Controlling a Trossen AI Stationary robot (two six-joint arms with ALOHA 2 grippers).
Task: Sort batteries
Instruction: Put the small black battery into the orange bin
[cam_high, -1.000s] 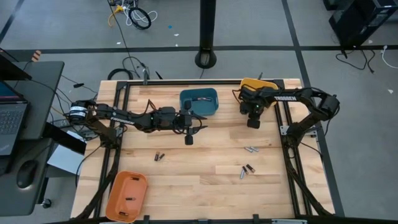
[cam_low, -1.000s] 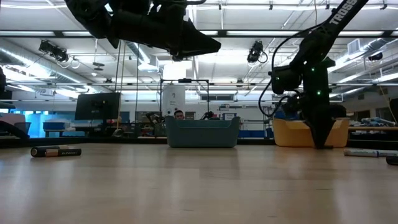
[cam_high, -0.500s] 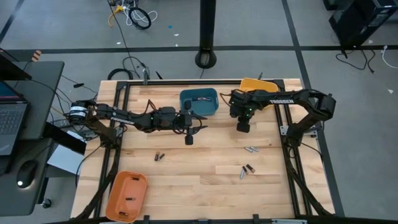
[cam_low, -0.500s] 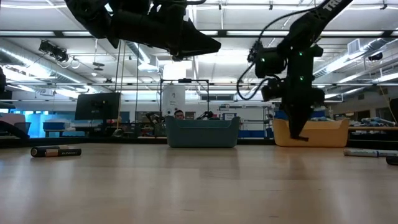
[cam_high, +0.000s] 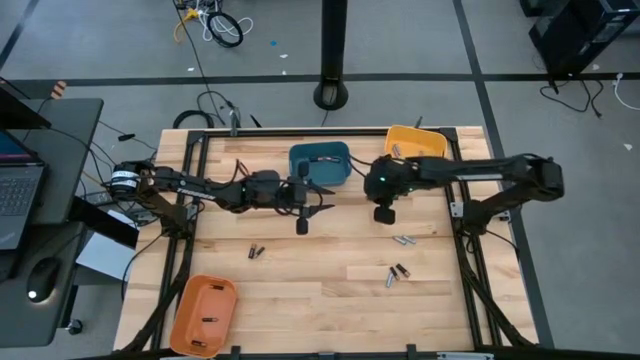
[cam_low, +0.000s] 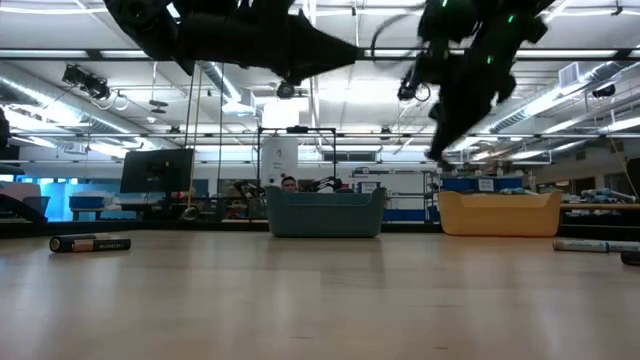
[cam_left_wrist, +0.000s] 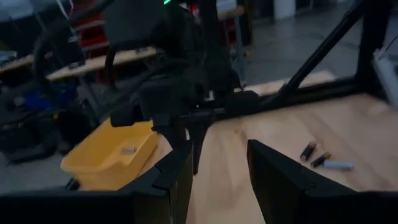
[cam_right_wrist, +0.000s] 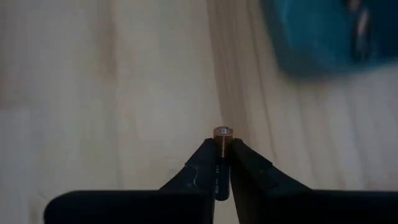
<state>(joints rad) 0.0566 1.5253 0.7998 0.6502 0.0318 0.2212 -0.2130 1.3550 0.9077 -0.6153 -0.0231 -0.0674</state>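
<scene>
Our right gripper (cam_right_wrist: 222, 163) pinches a small dark copper-tipped battery (cam_right_wrist: 221, 138), having swung left from the yellow plastic bin (cam_high: 415, 140) toward the teal plastic bin (cam_high: 320, 160); a handover to our left gripper seems next. Our left gripper (cam_left_wrist: 217, 168) hangs open.

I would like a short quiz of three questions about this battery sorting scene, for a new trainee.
1. True or false: the right pincer holds a battery.
2. How many bins stand on the table?
3. Which bin is nearest the right pincer: A orange bin, B teal bin, C yellow bin?

Key: 1 true. 2 three. 3 B; the wrist view shows the teal bin just ahead.
</scene>
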